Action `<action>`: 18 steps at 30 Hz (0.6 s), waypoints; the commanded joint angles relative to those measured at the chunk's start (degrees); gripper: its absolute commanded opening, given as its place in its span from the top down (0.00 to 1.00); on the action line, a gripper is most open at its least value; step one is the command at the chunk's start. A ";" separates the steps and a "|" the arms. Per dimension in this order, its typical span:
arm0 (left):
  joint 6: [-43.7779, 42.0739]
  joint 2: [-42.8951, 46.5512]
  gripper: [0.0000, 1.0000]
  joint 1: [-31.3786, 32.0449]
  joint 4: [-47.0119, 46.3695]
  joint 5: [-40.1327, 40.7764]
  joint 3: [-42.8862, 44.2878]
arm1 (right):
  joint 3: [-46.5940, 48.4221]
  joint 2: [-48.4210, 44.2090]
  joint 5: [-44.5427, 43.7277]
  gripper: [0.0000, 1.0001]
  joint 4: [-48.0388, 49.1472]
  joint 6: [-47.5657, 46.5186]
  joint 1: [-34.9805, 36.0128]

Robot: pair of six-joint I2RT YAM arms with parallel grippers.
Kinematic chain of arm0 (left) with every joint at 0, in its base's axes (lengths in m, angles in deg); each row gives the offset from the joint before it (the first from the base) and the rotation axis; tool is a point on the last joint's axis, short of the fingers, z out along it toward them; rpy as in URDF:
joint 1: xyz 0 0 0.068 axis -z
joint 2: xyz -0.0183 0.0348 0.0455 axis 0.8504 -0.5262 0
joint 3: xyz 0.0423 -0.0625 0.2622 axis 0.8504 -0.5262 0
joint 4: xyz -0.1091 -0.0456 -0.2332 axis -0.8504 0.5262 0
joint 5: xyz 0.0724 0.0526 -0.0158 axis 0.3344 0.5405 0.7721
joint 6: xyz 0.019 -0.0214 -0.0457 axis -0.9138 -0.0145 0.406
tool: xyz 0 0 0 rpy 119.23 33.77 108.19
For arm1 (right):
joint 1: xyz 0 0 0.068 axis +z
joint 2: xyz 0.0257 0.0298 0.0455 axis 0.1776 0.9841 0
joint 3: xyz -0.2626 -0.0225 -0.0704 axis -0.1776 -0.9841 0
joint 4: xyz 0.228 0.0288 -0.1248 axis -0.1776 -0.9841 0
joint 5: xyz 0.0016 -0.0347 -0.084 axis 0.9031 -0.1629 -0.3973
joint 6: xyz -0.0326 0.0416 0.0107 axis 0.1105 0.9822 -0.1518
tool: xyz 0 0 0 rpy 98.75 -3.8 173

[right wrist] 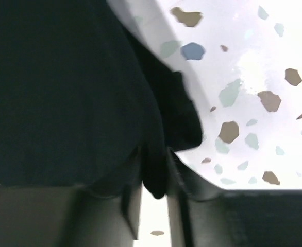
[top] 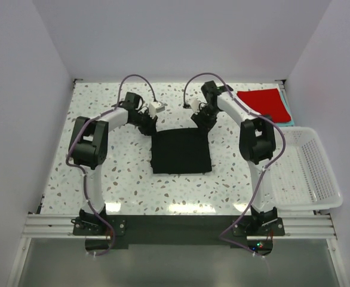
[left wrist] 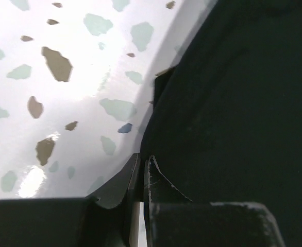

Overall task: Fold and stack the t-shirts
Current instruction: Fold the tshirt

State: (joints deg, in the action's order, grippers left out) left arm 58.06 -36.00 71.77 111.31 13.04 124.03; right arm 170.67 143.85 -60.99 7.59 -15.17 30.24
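- Top external view: the black t-shirt (top: 181,150) lies folded into a near-square at the middle of the table (top: 133,185), between the two arms. The left gripper (top: 147,125) sits at its far left corner and the right gripper (top: 201,122) at its far right corner.
- Left wrist view: the jaws are all but together at the shirt's edge. You cannot tell whether a ply of cloth is caught between them.
- Right wrist view: the jaws stand narrowly apart with a lobe of black cloth between them. Whether they pinch it or merely flank it does not show.
- Far right corner of the table: the red t-shirt (top: 261,101) lies folded flat on the teal t-shirt (top: 289,116), of which only a sliver shows. The white basket (top: 309,173) stands just beside them, nearer you.
- Handling: expect the black t-shirt to be light and limp. It will probably sag and unfold wherever it is unsupported, and drag on the table rather than slide as one block.
- Where to hold: take all plies together at two corners of one edge, one gripper per corner. A pinch on the top ply alone would probably peel the fold open.
- Judged stage: the fold looks done, and you have yet to carry the square to the red stack.
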 commanded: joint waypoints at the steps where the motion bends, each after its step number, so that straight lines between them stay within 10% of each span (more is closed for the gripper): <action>1: 2.22 -2.17 1.00 -1.13 -2.62 3.67 3.14 | 2.29 1.43 -4.01 0.70 4.48 2.94 -0.85; 8: 4.85 -3.32 0.93 -3.23 -5.97 5.88 4.90 | -0.16 -1.98 -7.70 0.38 10.81 10.23 -1.46; 14: 9.68 4.48 0.54 -5.78 -9.03 0.97 2.37 | 0.45 -9.63 -3.42 0.12 12.05 17.96 -3.66; 17: 11.00 11.07 0.00 -5.78 -8.60 -2.97 -1.23 | -2.78 -14.81 4.31 0.04 13.10 22.78 -3.66; 18: 11.71 14.22 0.00 -5.70 -8.52 -4.30 -2.38 | -4.11 -15.87 7.12 0.03 13.63 24.64 -3.58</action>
State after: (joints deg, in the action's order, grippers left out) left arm 67.04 -32.11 66.11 105.62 14.77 123.88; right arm 168.59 136.46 -63.27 18.60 1.51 26.59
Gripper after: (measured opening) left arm 0.941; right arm 0.957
